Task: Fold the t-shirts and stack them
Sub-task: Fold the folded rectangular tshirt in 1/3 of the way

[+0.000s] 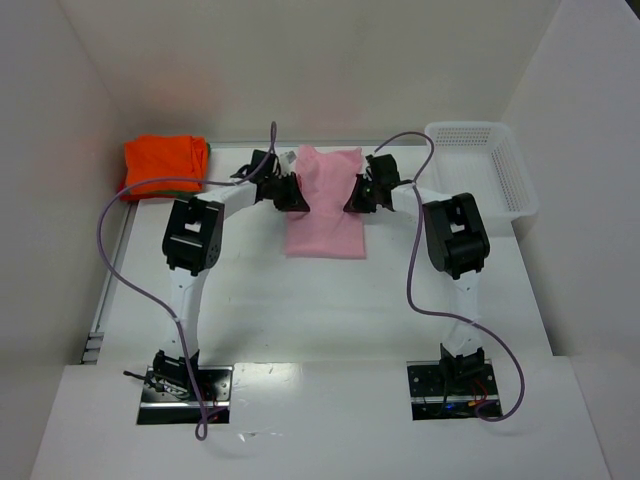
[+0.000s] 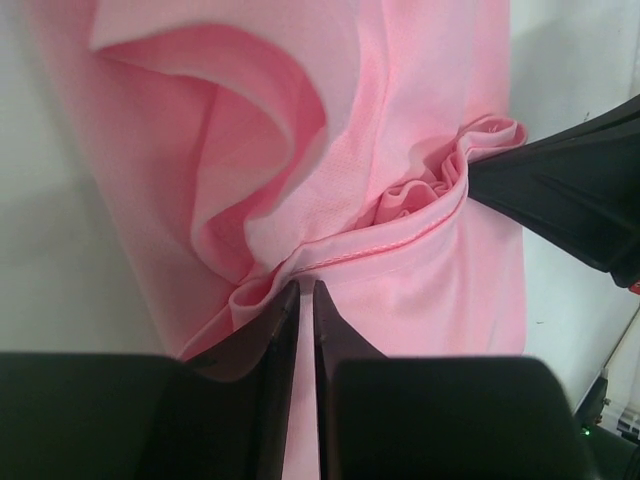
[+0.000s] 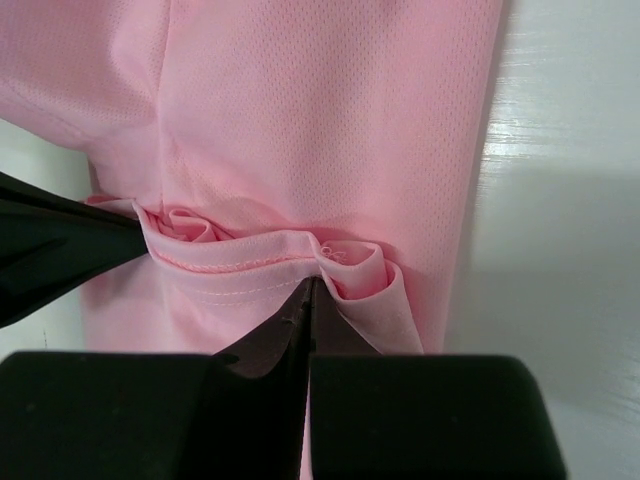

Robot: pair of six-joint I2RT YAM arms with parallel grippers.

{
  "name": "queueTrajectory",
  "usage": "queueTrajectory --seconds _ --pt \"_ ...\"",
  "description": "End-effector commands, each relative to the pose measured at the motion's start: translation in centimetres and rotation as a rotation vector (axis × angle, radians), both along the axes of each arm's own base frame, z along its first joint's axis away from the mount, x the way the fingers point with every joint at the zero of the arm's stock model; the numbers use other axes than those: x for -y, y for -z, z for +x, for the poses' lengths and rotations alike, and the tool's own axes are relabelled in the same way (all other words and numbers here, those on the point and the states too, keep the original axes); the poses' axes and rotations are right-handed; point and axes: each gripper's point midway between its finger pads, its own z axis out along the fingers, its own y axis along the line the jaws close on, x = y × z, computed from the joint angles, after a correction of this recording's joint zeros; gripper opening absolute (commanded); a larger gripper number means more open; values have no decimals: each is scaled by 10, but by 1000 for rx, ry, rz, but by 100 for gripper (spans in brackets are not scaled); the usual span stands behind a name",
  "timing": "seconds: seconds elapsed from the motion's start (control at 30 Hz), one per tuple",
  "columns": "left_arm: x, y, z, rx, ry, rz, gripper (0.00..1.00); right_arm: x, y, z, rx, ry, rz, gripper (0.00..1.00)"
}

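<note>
The pale pink t-shirt [image 1: 325,215] lies in the middle of the table, narrow and partly folded. My left gripper [image 1: 293,197] is shut on its stitched hem at the left side, and the pinch shows in the left wrist view [image 2: 306,288]. My right gripper [image 1: 356,200] is shut on the same hem at the right side, as the right wrist view shows [image 3: 308,285]. The hem [image 3: 250,258] is bunched between the two grippers. The bright orange t-shirt [image 1: 165,165] lies folded at the far left, with a thin green edge [image 1: 206,160] under it.
A white mesh basket [image 1: 480,165] stands at the far right of the table. White walls close the table on the left, back and right. Purple cables [image 1: 412,260] loop beside both arms.
</note>
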Motion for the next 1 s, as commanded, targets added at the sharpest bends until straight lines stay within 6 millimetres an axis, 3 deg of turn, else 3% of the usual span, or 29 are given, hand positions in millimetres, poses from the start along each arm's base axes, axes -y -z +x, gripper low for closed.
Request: queueTrajectory --seconds 0.0,0.17,0.3,0.4,0.43,0.5,0.53,0.57,0.6,0.63,0.67,0.73,0.77,0.83,0.87,0.9,0.93,0.97 --pt "-15 -8 17 38 -37 17 18 7 -5 19 46 13 -11 1" --pt "-30 -11 18 55 -72 45 29 14 -4 21 52 23 -24 1" --pt "-39 3 13 40 -87 100 34 15 -2 21 58 17 -29 3" --pt "-47 -3 13 48 -99 117 40 15 -2 23 61 3 -43 3" --pt "-48 -8 14 64 -94 118 40 15 -9 22 64 3 -42 3" --pt "-51 -27 11 96 -95 99 50 13 -27 24 100 -9 -33 3" --pt "-49 -37 11 119 -89 85 56 13 -52 26 144 -8 -21 3" --pt "-49 -62 13 172 -85 78 62 13 -67 27 171 -7 -14 4" --pt "-53 -72 11 184 -88 68 66 14 -78 25 194 -14 -17 6" --pt "-54 -79 8 205 -82 70 68 14 -112 24 256 -12 -1 13" --pt "-55 -105 4 250 -85 60 71 15 -125 21 278 -11 4 16" --pt "-57 -122 -5 280 -81 59 78 19 -145 13 316 -9 -2 29" --pt "-61 -131 -15 293 -90 64 80 21 -172 7 365 -7 11 36" --pt "-67 -130 -26 286 -108 83 85 24 -170 -6 350 -14 -2 49" --pt "-69 -135 -35 292 -108 82 85 27 -175 -14 352 -20 -8 61" --pt "-70 -129 -43 267 -113 80 86 30 -161 -24 314 -21 -18 68" --pt "-73 -106 -60 209 -115 89 86 31 -153 -31 290 -23 -24 74" --pt "-74 -104 -70 199 -120 85 86 33 -146 -38 266 -24 -30 79"
